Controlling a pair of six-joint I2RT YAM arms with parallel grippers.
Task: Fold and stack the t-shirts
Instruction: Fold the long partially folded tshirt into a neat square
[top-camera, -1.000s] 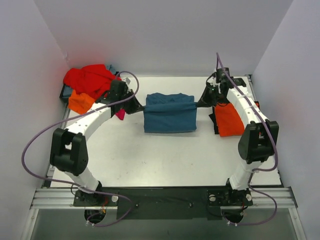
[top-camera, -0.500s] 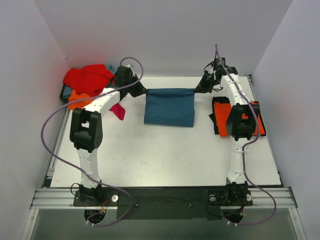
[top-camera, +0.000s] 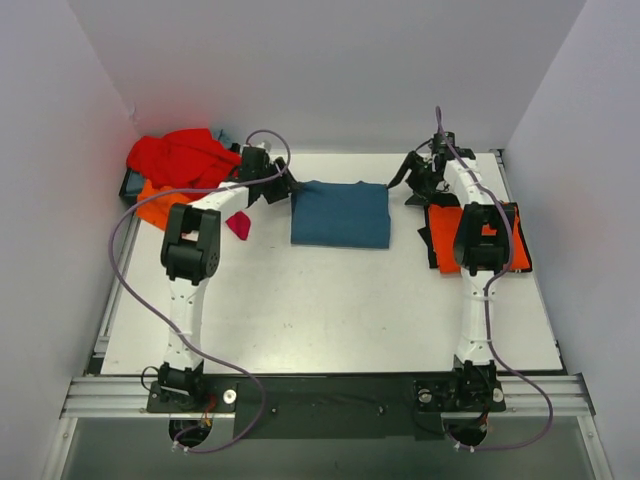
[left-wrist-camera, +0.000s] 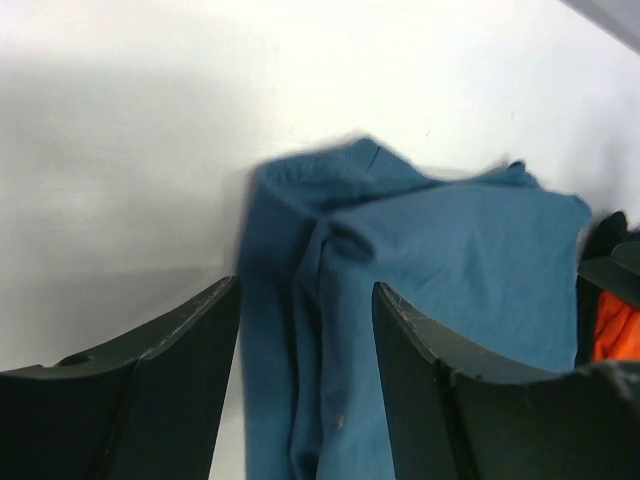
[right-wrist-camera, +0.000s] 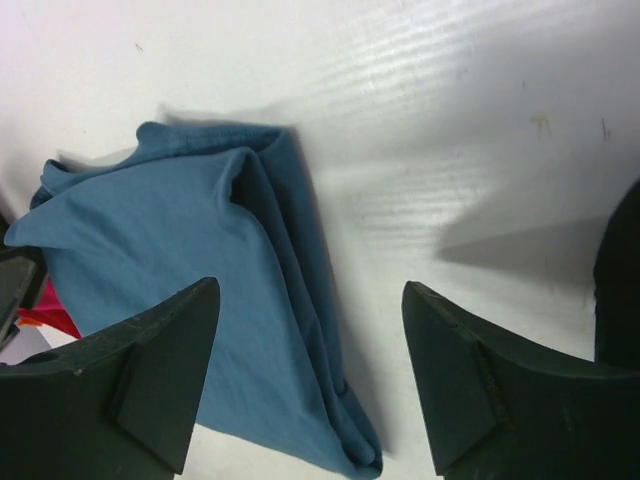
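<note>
Far left, by the wall: red shirt (top-camera: 180, 158) heaped, unfolded, over a crumpled orange shirt (top-camera: 155, 205); a scrap of magenta shirt (top-camera: 239, 225) shows on the bench (top-camera: 330, 320) just inboard. Left arm is stretched well forward, elbow high, wrist turned in toward the middle. Left claw (top-camera: 283, 189) sits at the far-left corner of the teal shirt (top-camera: 340, 213); in the wrist view the left claw (left-wrist-camera: 305, 300) is spread wide with nothing pinched, the cloth lying on the bench beyond the fingers. Change in the last second: the teal shirt was held taut between both claws and carried toward the back; now it is let go and lies flat as a compact rectangle at centre-back of the bench, both claws drawn just off its far corners. Judgement: this fold is laid, and the piece looks about ready to go to the stack. Its far edge still bunches a little where the layers meet. Right arm mirrors the left, reaching forward, wrist angled inward. Right claw (top-camera: 398, 180) is just beside the far-right corner; wrist view shows the right claw (right-wrist-camera: 310, 300) splayed and empty, cloth (right-wrist-camera: 190, 300) below. Right side: a folded orange shirt (top-camera: 505, 250) on a black shirt (top-camera: 432, 252), likely the stack.
</note>
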